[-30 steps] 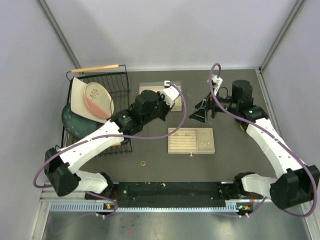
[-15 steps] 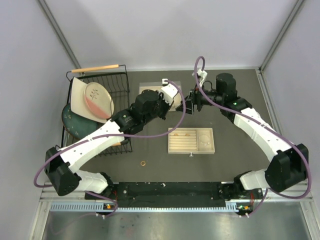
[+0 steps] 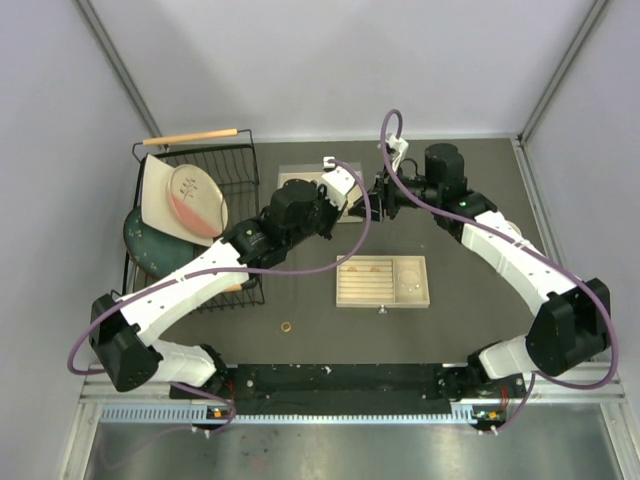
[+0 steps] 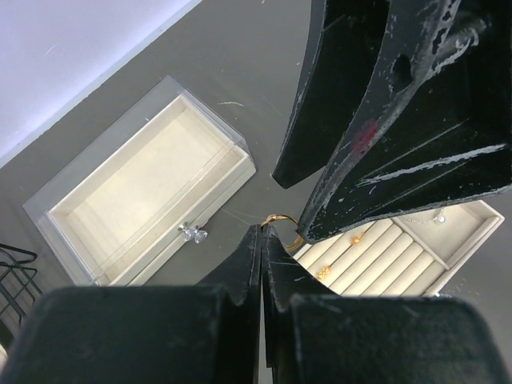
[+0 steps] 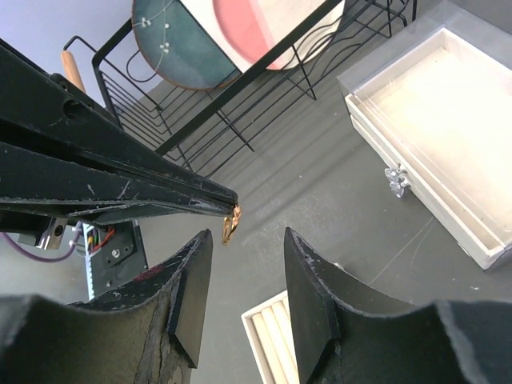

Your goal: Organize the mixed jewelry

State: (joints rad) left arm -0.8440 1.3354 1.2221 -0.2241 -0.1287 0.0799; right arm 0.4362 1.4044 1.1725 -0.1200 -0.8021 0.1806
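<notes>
My left gripper (image 4: 262, 230) is shut on a small gold ring (image 4: 282, 225) and holds it in the air above the dark table. In the right wrist view the ring (image 5: 231, 225) hangs from the left gripper's closed fingertips (image 5: 216, 198). My right gripper (image 5: 248, 236) has come up to it, jaws apart, with the ring just past the tip of its left finger (image 5: 192, 288) and not touching either pad. From above, the two grippers (image 3: 352, 203) (image 3: 384, 198) meet behind the beige slotted tray (image 3: 382, 297). A second ring (image 3: 286, 327) lies on the table near the front.
A clear-lidded cream box (image 4: 136, 192) sits at the back, also in the right wrist view (image 5: 432, 120). The slotted tray (image 4: 384, 260) holds small gold pieces (image 4: 328, 272). A black wire dish rack (image 3: 236, 158) with plates (image 3: 195, 200) stands at the left.
The right arm has swung left to the left gripper and its jaws have narrowed around the held ring. The left arm and the ring have stayed in place.
</notes>
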